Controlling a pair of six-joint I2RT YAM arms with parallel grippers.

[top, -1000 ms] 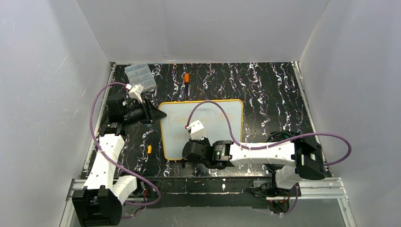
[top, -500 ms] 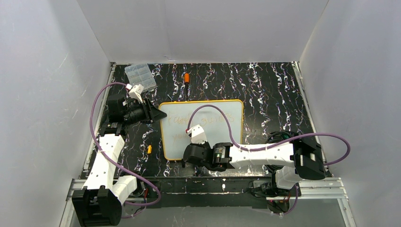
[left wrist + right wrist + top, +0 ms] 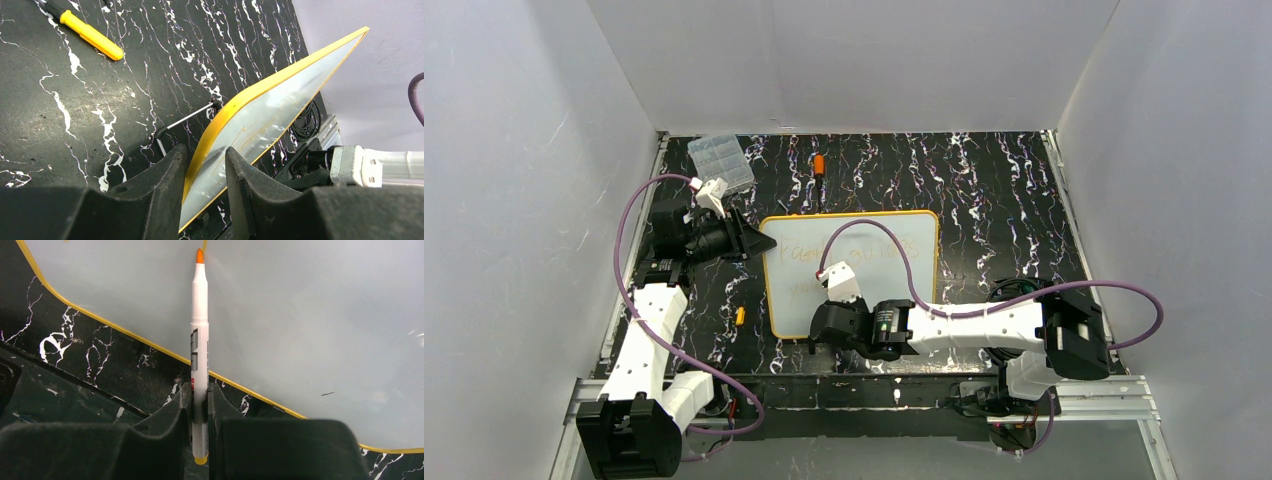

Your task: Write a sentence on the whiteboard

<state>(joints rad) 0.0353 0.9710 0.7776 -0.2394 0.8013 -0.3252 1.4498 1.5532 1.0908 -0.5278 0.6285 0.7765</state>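
The whiteboard (image 3: pixel 894 275) is held tilted mid-table, white with a yellow-orange rim. The sentence (image 3: pixel 849 252) shows as faint orange words in two lines; the right wrist hides part of the lower line. My left gripper (image 3: pixel 762 243) is shut on the board's left edge; in the left wrist view its jaws (image 3: pixel 202 160) straddle the yellow rim of the whiteboard (image 3: pixel 270 110). My right gripper (image 3: pixel 824 325) hangs over the board's near left part. It (image 3: pixel 200 405) is shut on a white marker (image 3: pixel 200 330), whose orange tip touches the whiteboard (image 3: pixel 300 315).
A clear compartment box (image 3: pixel 721 163) sits at the far left. An orange-handled tool (image 3: pixel 819 165) lies behind the board. A yellow-handled tool (image 3: pixel 92 36) and a bent metal key (image 3: pixel 185 120) lie left of the board. Walls close in on three sides.
My right gripper has shifted a little toward the near left of the board with the marker. The left arm and the board have not moved.
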